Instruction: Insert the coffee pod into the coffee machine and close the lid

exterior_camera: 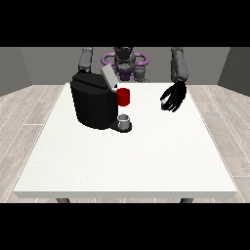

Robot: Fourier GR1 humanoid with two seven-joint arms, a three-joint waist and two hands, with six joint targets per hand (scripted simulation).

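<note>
front view: black coffee machine (93, 103) at table (122, 161) centre-left, lid (108, 77) tilted up and open. red thing at the machine (124, 96) just under the lid, on the side facing the view's right. small grey thing (124, 118) on the machine's front base, right below the red thing; looks like a cup; the coffee pod is the small whitish thing at the hand at the view's right. hand at the view's right (174, 97) hanging above the table, well apart from the machine, palm roughly down, fingers spread and relaxed, clamped on nothing. hand at the view's left not visible, hidden behind the machine body, only upper arm showing above it; can't tell finger state. judging from this: still at the first step, nothing picked up, lid not closed. next move calls for curling the visible hand's fingers round the pod, right where the hand is now, lifting it, then up to the opening under the raised lid. tight spot there, red thing and lid both close to the approach path. lid closing comes last, likely a push down on the raised flap.
</note>
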